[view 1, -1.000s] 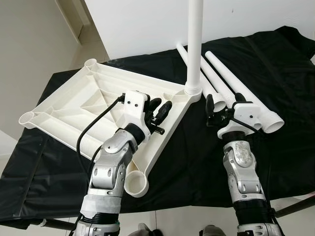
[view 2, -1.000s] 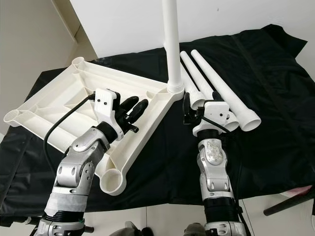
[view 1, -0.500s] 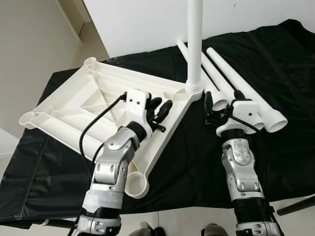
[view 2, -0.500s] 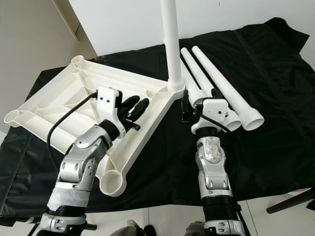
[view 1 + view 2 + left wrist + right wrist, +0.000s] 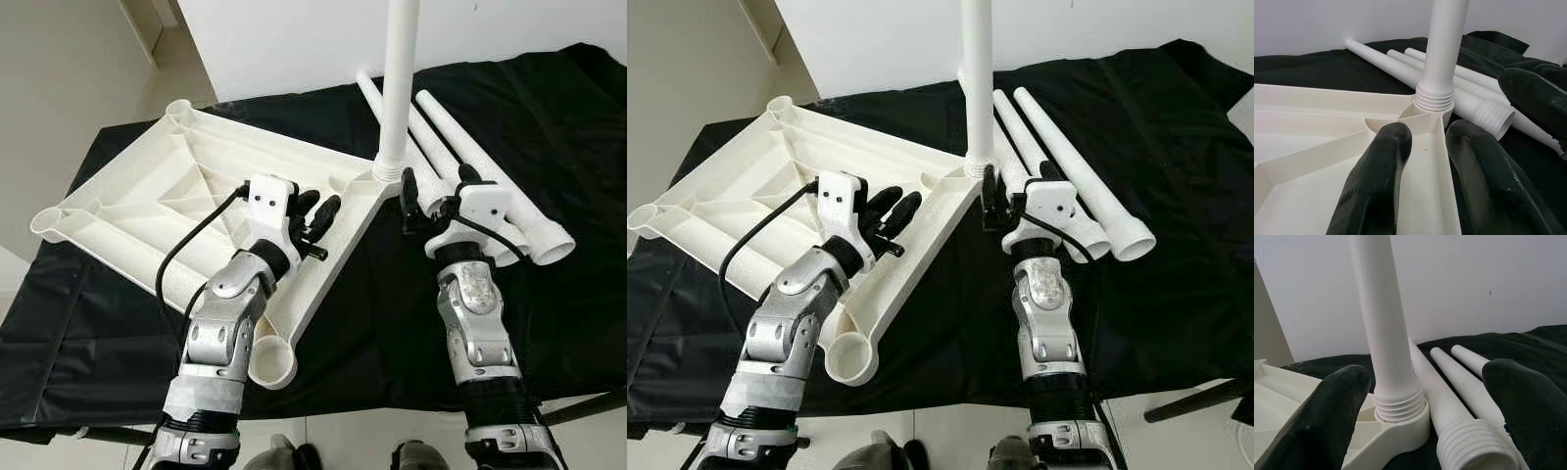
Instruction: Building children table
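Note:
A white plastic table top point(image 5: 167, 186) lies upside down on a black cloth point(image 5: 372, 313). One white leg point(image 5: 400, 78) stands upright, screwed into the top's far right corner socket point(image 5: 1400, 423). Three loose white legs point(image 5: 490, 176) lie side by side on the cloth just right of it. My left gripper point(image 5: 321, 208) hovers open over the top's right rim, with nothing between its fingers point(image 5: 1376, 186). My right gripper point(image 5: 437, 186) is open just before the upright leg's base, over the loose legs' threaded ends point(image 5: 1474, 450). Its fingers point(image 5: 1327, 421) stand wide, apart from the leg.
An empty round socket point(image 5: 269, 364) sits at the table top's near corner, close to the cloth's front edge. A white wall rises right behind the table. A dark pole point(image 5: 588, 406) slants near the floor at the lower right.
The camera has shifted a little. My right gripper has moved forward and left, closer to the upright leg's base. My left gripper has stayed over the rim.

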### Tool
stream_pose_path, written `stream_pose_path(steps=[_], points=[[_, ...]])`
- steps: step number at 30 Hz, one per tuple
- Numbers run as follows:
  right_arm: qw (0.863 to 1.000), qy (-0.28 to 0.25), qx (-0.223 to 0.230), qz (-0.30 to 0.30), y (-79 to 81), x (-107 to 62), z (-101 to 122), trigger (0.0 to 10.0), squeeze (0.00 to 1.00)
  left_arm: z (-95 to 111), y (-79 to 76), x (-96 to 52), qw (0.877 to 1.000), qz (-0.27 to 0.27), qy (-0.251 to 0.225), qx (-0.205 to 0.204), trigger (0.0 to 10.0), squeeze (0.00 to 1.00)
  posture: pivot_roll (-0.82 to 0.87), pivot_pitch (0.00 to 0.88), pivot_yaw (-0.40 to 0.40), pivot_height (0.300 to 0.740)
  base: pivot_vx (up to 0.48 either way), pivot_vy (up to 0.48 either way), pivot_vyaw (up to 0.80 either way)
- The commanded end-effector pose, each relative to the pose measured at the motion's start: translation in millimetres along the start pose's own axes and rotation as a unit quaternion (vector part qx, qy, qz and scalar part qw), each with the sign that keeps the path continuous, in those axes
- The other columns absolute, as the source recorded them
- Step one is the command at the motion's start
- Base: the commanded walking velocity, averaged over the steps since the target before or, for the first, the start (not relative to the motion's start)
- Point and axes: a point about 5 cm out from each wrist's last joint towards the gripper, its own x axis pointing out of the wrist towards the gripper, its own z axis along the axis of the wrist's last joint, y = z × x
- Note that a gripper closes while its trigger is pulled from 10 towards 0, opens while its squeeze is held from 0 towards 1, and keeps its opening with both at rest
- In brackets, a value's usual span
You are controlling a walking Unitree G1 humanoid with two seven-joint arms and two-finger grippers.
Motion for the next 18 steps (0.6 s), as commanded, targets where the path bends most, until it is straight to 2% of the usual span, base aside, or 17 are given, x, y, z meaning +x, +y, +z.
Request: stream_pose_path(steps=[1,8,11,18], points=[[1.000,0.011,0.004,0.013,5.6,-1.6,-3.3,10.0,0.00,-2.3,7.3,-4.8,0.998,0.059,0.005,0.000,10.0,0.00,-0.10,0.112,0.177,0.740,0.000,0.000,0.00],[0.999,0.032,0.012,-0.006,1.7,-15.2,-9.7,10.0,0.00,-10.0,2.0,-2.8,0.999,0.048,0.019,0.006,10.0,0.00,-0.11,0.128,0.167,0.740,0.000,0.000,0.00],[0.999,0.032,0.013,-0.007,1.5,-15.5,-9.3,10.0,0.00,-9.2,1.8,-0.9,0.999,0.046,0.020,0.006,10.0,0.00,-0.12,0.130,0.173,0.740,0.000,0.000,0.00],[1.000,0.021,0.007,-0.019,-6.9,-14.3,-3.4,10.0,0.00,8.9,2.1,12.3,0.999,0.033,-0.006,0.030,10.0,0.00,-0.16,0.110,0.174,0.740,0.000,0.000,0.00]])
